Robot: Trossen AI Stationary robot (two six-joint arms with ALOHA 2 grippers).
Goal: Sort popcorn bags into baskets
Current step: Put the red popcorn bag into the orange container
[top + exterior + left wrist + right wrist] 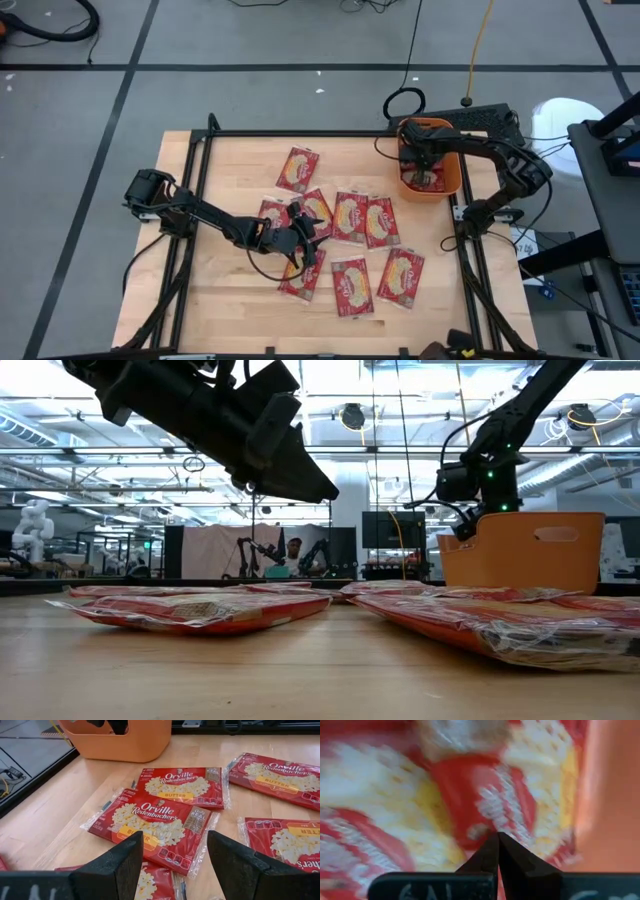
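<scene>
- The right tool (424, 170) reaches down inside the orange basket (452, 188) at the bench's far right corner, its fingers pressed together just above a popcorn bag (470, 785) lying in the bin.
- The left tool (305, 238) hovers with fingers apart and empty over the loose packets spread across the middle of the bench (230, 300), lined up above 1 bag (155, 822).
- About 8 bags lie outside the basket, so the sort looks under halfway.
- The next move likely calls for the left tool to drop and pinch that packet's edge, while the right arm lifts clear of the bin.
</scene>
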